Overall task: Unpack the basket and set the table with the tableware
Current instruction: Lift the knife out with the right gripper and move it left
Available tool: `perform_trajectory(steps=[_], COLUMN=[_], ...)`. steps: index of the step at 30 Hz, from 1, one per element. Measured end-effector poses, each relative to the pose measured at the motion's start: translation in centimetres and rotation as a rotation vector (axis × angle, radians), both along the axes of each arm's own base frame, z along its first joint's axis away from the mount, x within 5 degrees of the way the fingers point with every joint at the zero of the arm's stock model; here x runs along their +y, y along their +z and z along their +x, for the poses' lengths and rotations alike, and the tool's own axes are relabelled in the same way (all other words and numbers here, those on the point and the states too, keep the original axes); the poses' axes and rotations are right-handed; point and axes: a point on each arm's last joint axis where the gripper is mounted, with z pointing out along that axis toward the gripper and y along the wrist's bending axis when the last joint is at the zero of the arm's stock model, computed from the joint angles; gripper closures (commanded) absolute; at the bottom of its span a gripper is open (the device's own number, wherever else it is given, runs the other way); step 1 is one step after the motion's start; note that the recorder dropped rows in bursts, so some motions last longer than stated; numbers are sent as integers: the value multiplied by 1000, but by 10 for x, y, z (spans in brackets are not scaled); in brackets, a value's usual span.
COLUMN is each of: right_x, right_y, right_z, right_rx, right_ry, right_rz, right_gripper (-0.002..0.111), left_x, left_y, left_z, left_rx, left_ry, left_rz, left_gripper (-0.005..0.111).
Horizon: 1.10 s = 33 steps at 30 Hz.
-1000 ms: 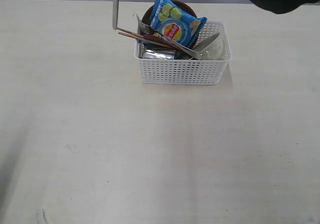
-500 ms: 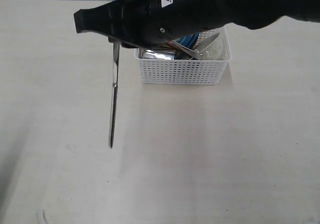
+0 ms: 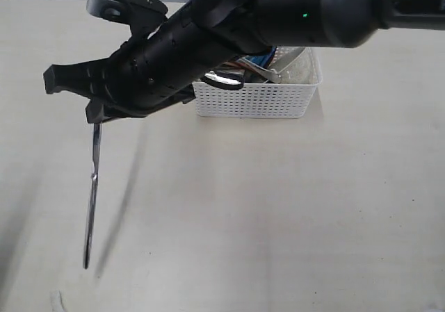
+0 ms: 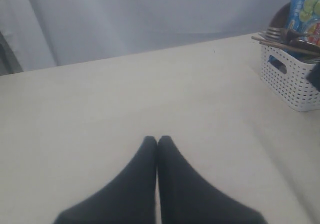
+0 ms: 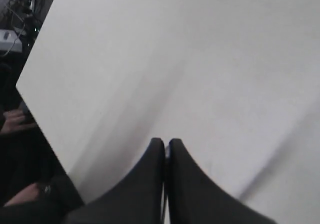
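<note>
My right gripper [image 3: 95, 117] reaches across to the left side of the table [image 3: 278, 222] and is shut on the steel knife [image 3: 90, 201], which hangs almost straight down with its lower tip just above or touching the surface. In the right wrist view the gripper [image 5: 165, 142] shows closed fingers with a thin sliver of metal between them. The white basket [image 3: 257, 103] stands at the back, its contents mostly hidden by the arm. The left wrist view shows the basket [image 4: 295, 84] with fork [image 4: 276, 33], chopsticks [image 4: 285, 45] and brown plate [image 4: 279, 15]. My left gripper [image 4: 157, 139] is shut on nothing.
A blue chip bag [image 4: 306, 9] sticks up out of the basket. The table's left edge [image 5: 55, 134] is close to the right gripper, with dark clutter beyond it. The right arm [image 3: 278, 20] spans the back of the table above the basket.
The right arm has swung from the basket leftward and toward the front, carrying the knife down to the table's left side. The left gripper is unseen in earlier frames.
</note>
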Motion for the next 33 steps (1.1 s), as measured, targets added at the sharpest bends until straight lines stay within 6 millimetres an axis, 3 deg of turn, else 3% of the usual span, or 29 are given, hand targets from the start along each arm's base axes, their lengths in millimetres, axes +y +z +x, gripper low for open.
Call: perform_trajectory(steps=[6, 11, 20, 27, 33], right_x=[15, 20, 23, 24, 24], right_y=[-31, -56, -74, -102, -110], right_z=[27, 34, 48, 52, 57], right_rx=[41, 93, 16, 59, 69], right_ry=[-86, -92, -181, -233, -310], right_rz=[-13, -52, -58, -94, -83], right_gripper=[109, 109, 109, 109, 108], left_x=[0, 0, 0, 0, 0], left_y=[0, 0, 0, 0, 0], left_z=[0, 0, 0, 0, 0], left_rx=[0, 0, 0, 0, 0], left_ry=[0, 0, 0, 0, 0], left_rz=[0, 0, 0, 0, 0], left_gripper=[107, 107, 107, 107, 107])
